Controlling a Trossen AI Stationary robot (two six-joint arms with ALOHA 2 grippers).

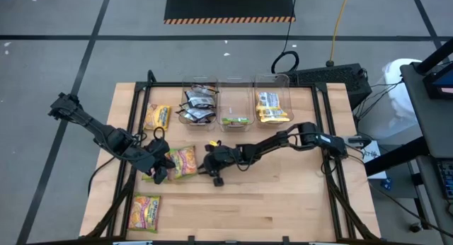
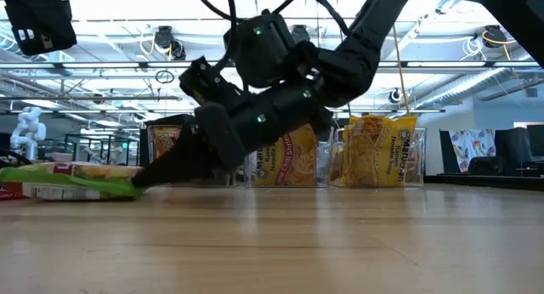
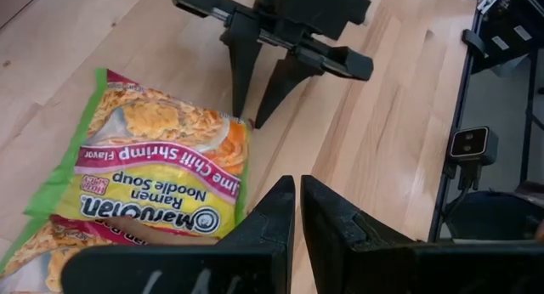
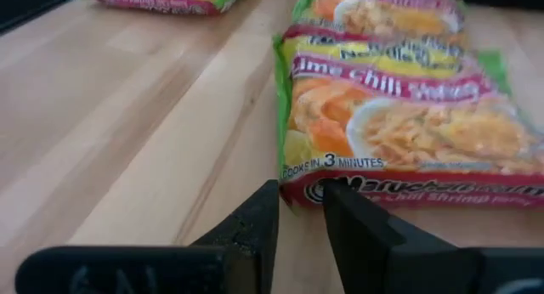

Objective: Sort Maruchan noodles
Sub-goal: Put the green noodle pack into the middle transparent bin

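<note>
Right gripper [image 4: 299, 211] fingertips, slightly parted, touched the Lime Chili Shrimp packet [image 1: 182, 161] edge mid-table; left gripper [image 3: 297, 200], nearly closed and empty, hovered beside. Pickup pending: next, pinch that edge.

the table [image 1: 283, 195] is pale wood, smooth and matt, its plank seams showing. the lime-green noodle packet [image 3: 161, 171] is crinkly glossy plastic with a printed face; at its 8 o'clock in the high view another packet [image 1: 145, 210] has the same sheen. the bins [image 1: 272, 86] at the table's 12 o'clock are clear plastic. the right gripper [image 4: 299, 211] and left gripper [image 3: 297, 200] fingers look like matt black plastic.
</note>
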